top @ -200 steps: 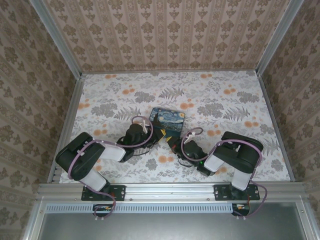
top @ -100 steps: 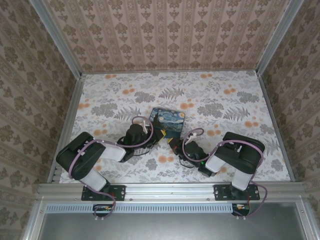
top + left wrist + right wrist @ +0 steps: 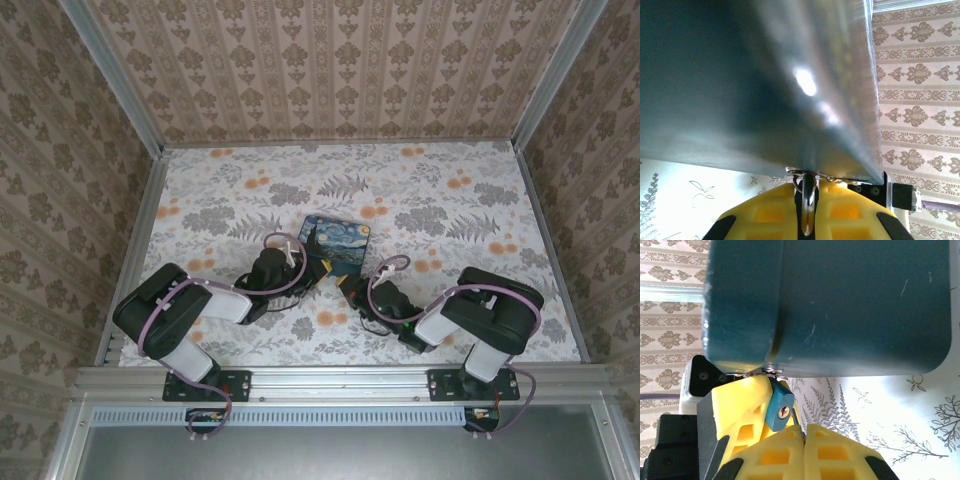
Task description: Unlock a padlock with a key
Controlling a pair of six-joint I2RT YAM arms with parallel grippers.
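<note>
The small blue padlock (image 3: 778, 407) hangs from the metal hasp (image 3: 771, 371) on the painted box (image 3: 335, 243), its brassy keyhole (image 3: 783, 412) facing the right wrist camera. My left gripper (image 3: 808, 210) is shut on the padlock, whose shiny metal edge (image 3: 809, 197) shows between the yellow fingers (image 3: 737, 407). My right gripper (image 3: 804, 432) is shut on the key; its thin dark blade (image 3: 796, 417) pokes out just right of the keyhole, beside it rather than in it. From above, the left gripper (image 3: 318, 268) and right gripper (image 3: 347, 283) meet at the box's near edge.
The dark-blue box wall (image 3: 850, 305) looms close over both grippers. It stands mid-table on the floral cloth (image 3: 450, 200). Patterned walls (image 3: 330, 70) close in the table on three sides, with an aluminium rail (image 3: 340, 380) at the near edge.
The right arm's elbow has swung out to the right, turning its wrist a little. Both grippers stay shut and the left arm has not moved.
</note>
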